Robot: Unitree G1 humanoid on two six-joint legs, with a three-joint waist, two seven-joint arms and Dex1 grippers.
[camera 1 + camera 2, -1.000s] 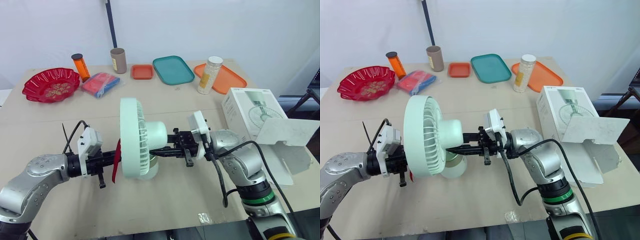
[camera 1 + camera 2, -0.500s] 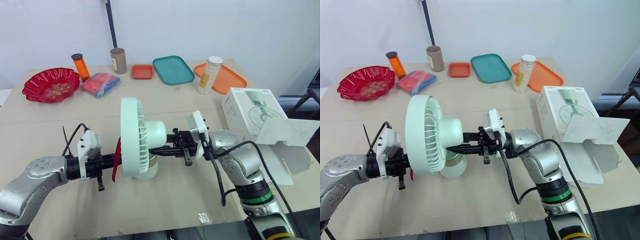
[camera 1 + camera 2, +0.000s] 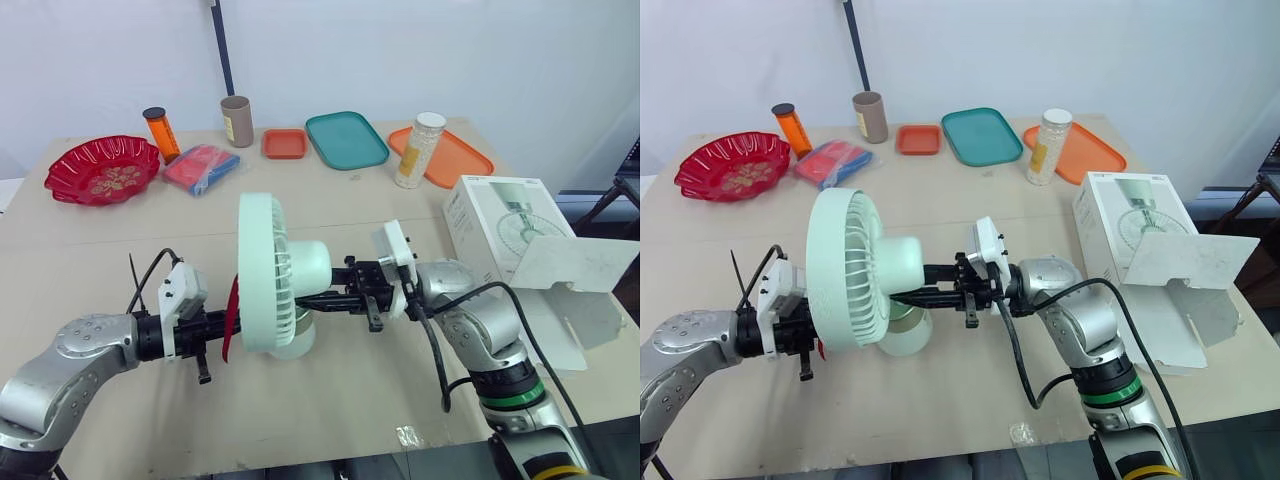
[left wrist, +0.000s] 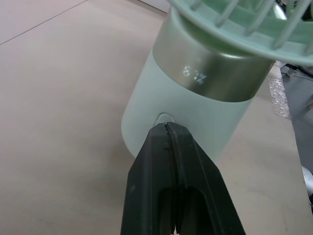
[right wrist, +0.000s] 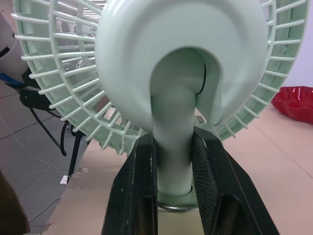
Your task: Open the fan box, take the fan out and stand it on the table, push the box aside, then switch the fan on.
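Observation:
The pale green fan (image 3: 268, 275) stands upright on the table, its round base (image 4: 195, 107) next to my left gripper. That left gripper (image 4: 166, 128) is shut, and its joined tips touch the small oval button (image 4: 165, 118) low on the base. From the other side, my right gripper (image 5: 173, 147) is shut on the fan's neck (image 5: 172, 161) just under the motor housing. The white fan box (image 3: 500, 225) lies at the table's right edge with its flap (image 3: 575, 265) hanging open.
Along the far side of the table stand a red bowl (image 3: 102, 170), an orange bottle (image 3: 160, 133), a blue and red packet (image 3: 201, 168), a brown cup (image 3: 236, 121), a small orange tray (image 3: 284, 144), a teal tray (image 3: 346, 139), a white-capped jar (image 3: 420, 150) and an orange tray (image 3: 445, 157).
My left gripper has edged a little toward the fan's base, and the fan head has shifted slightly left. The right gripper keeps its hold on the neck.

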